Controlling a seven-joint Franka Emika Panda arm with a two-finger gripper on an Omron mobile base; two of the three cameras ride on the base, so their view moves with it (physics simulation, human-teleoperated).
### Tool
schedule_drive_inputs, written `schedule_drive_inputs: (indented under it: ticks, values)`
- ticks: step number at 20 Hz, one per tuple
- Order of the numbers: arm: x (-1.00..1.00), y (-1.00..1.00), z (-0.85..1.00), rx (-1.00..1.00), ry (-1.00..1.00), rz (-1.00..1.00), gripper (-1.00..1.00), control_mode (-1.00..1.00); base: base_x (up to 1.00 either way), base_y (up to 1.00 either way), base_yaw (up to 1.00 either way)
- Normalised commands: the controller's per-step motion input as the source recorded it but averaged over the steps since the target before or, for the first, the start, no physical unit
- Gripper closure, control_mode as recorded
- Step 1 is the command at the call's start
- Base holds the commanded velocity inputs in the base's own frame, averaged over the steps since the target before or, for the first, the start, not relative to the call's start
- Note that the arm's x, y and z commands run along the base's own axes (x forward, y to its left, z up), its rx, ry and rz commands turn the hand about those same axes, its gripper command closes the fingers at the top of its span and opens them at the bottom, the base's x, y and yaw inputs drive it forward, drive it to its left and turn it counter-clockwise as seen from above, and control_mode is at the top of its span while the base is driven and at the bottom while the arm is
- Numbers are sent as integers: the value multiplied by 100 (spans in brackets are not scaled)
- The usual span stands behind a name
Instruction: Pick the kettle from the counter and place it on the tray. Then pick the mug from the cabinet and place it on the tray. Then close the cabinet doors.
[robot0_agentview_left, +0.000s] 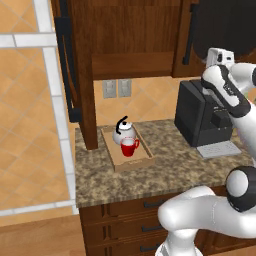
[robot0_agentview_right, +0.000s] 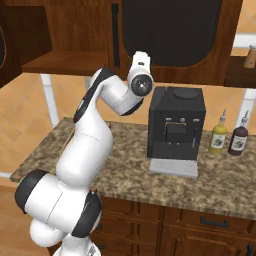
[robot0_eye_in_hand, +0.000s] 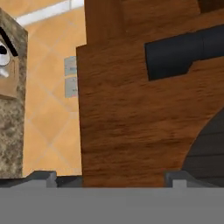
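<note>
The silvery kettle (robot0_agentview_left: 122, 132) and the red mug (robot0_agentview_left: 129, 147) stand together on the light-wood tray (robot0_agentview_left: 142, 161) on the granite counter (robot0_agentview_left: 165, 172). The cabinet (robot0_agentview_left: 125, 35) is open: its left door (robot0_agentview_left: 75, 65) is swung out, and the right door (robot0_agentview_left: 222, 25) with its black bar handle (robot0_agentview_left: 188, 46) is partly open. My gripper (robot0_agentview_left: 216, 54) is raised against the right door. In the hand view the gripper (robot0_eye_in_hand: 109, 178) is open, its fingertips (robot0_eye_in_hand: 41, 177) wide apart in front of the door's wooden frame (robot0_eye_in_hand: 131, 122), just below the handle (robot0_eye_in_hand: 188, 52).
A black coffee machine (robot0_agentview_left: 202, 120) stands on the counter right of the tray, under my raised arm. Two bottles (robot0_agentview_right: 218, 137) stand further right. Wall outlets (robot0_agentview_left: 116, 89) sit behind the tray. The cabinet shelf (robot0_agentview_right: 65, 62) is bare.
</note>
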Motion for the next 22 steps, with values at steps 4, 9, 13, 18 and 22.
schedule_drive_inputs:
  ticks: [4, 9, 13, 18, 22]
  values:
    - [81, 25, -5, -7, 0, -30, -100, -100, 0, 0, 0]
    - [70, 12, -7, -4, 0, -27, -100, -100, 0, 0, 0]
    - [18, 0, -41, -1, 1, -20, -100, -100, 0, 0, 0]
    - [-1, 0, -63, 0, 7, -16, -100, -100, 0, 0, 0]
    - [-33, 0, -56, 0, 11, -10, -100, -100, 0, 0, 0]
